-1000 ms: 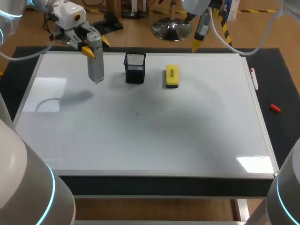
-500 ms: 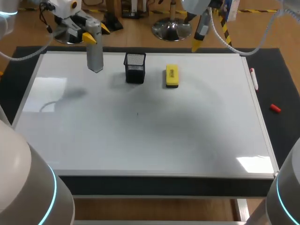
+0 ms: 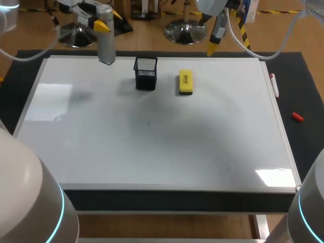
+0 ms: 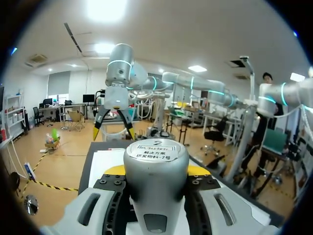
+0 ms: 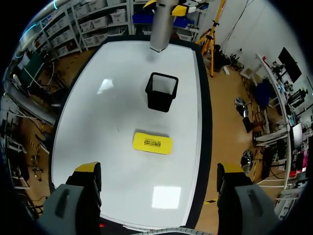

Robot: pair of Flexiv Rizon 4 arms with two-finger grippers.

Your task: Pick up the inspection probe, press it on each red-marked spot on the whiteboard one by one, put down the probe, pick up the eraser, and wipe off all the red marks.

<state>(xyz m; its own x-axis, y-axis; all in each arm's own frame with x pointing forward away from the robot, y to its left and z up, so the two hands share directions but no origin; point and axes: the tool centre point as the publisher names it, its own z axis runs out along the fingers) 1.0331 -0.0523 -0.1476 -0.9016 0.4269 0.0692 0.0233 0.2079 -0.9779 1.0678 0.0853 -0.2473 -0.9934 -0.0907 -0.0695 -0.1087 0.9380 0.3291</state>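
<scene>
My left gripper [image 3: 108,20] is shut on the grey cylindrical inspection probe [image 3: 106,45], held upright above the whiteboard's [image 3: 152,152] far left edge. In the left wrist view the probe [image 4: 156,181] fills the gap between the yellow fingertips [image 4: 115,170]. The yellow eraser [image 3: 186,82] lies flat at the far middle of the board. My right gripper [image 3: 215,45] hangs open high above the far edge, and below it lie the eraser [image 5: 152,143] and the whiteboard [image 5: 107,112]. No red marks show on the board.
A black mesh cup [image 3: 146,73] stands just left of the eraser, also seen as the cup [image 5: 161,91] beyond it from the right wrist. A marker pen [image 3: 274,85] lies just right of the board's right frame. A small red cap [image 3: 297,117] sits on the dark mat.
My left arm has lifted the probe up and back, off the board's far left area toward its far edge. The right arm has stayed still.
</scene>
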